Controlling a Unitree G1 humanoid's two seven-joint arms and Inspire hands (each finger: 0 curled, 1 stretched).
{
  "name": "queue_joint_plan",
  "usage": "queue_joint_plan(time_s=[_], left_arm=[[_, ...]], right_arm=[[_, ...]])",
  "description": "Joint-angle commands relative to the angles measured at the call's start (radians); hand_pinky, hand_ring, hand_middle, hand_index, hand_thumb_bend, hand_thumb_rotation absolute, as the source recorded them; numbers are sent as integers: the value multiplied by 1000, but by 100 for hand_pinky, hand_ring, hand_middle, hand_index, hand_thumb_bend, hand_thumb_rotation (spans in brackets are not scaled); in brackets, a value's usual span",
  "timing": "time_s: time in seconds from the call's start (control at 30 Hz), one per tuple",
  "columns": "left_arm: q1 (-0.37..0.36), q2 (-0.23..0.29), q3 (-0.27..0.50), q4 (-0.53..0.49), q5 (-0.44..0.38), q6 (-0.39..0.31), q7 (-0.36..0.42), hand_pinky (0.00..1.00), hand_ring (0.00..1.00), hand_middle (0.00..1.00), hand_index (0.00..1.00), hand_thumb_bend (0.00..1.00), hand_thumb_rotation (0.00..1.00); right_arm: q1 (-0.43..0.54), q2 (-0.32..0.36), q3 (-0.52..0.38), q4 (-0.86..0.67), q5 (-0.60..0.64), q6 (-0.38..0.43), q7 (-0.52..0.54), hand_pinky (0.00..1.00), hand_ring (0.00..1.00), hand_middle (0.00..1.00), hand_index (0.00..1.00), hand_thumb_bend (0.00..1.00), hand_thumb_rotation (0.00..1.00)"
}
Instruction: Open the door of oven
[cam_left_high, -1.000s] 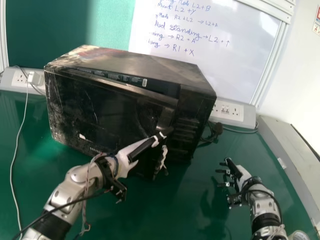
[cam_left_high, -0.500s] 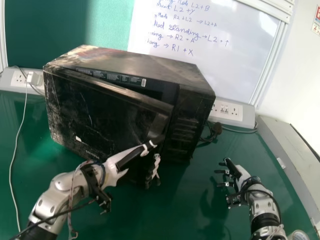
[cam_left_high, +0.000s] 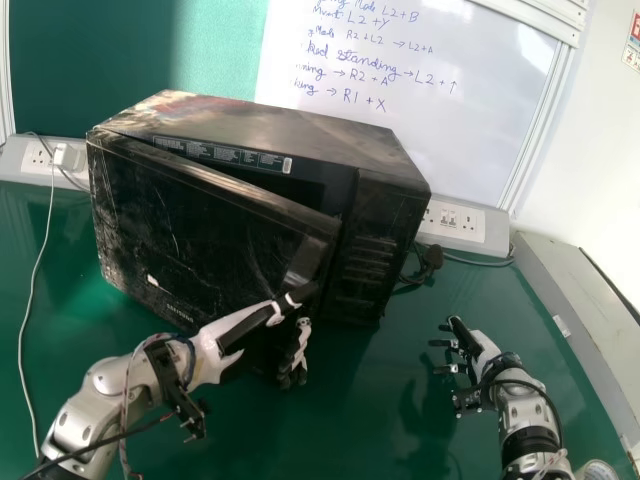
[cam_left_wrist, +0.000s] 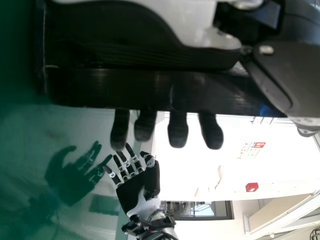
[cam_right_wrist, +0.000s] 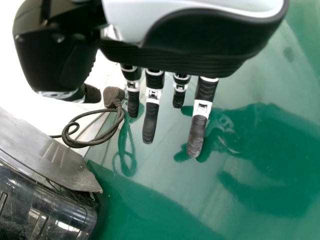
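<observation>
The black microwave oven (cam_left_high: 290, 135) sits on the green table (cam_left_high: 400, 420), near its far side and a bit to the left. Its door (cam_left_high: 190, 225) is partly open, with a gap along the top that gets wider toward the right. The left hand (cam_left_high: 212, 358) is at the right side of the door, with its thumb in front and its fingers (cam_left_wrist: 177, 131) behind, so it is holding the door between them. The right hand (cam_left_high: 483, 350) is over the near right part of the table, well apart from the oven, and its fingers are loose and almost straight. A black plug (cam_left_high: 431, 257) is just right of the oven. Behind the oven is a whiteboard (cam_left_high: 420, 130) with blue writing.
</observation>
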Motion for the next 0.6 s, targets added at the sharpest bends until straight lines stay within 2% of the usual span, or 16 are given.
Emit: queue_joint_plan(time_s=[0.0, 0.07, 0.13, 0.3, 0.37, 0.4, 0.57], left_arm=[[-2, -1, 9, -37, -48, -61, -27, 1, 6, 11, 14, 50, 27], [0, 5, 18, -38, -60, -65, -36, 1, 6, 11, 13, 50, 27], [5, 12, 30, -50, -89, -39, -43, 1, 6, 10, 13, 51, 28], [49, 44, 32, -128, -115, 11, -43, 1, 5, 10, 12, 52, 30], [64, 53, 35, -148, -120, 14, -38, 1, 5, 10, 12, 50, 31], [69, 55, 40, -154, -126, 18, -35, 1, 5, 10, 12, 50, 31], [96, 65, 70, -180, -143, 40, -13, 0, 5, 9, 13, 54, 33]], right_arm=[[8, 3, -2, 15, 0, 14, -1, 55, 65, 71, 89, 42, 43], [8, 2, 10, 15, -13, 10, -3, 58, 66, 71, 90, 41, 46], [10, 2, 13, 14, -14, 2, 1, 64, 68, 70, 91, 40, 48], [10, -1, 17, 14, -18, -4, 3, 57, 66, 69, 88, 40, 48], [8, -1, 20, 15, -20, 1, 5, 63, 67, 69, 90, 41, 51], [8, -1, 13, 15, -12, 3, 7, 64, 67, 69, 90, 42, 52], [8, 2, 8, 15, -9, 6, -3, 58, 65, 71, 90, 41, 46]])
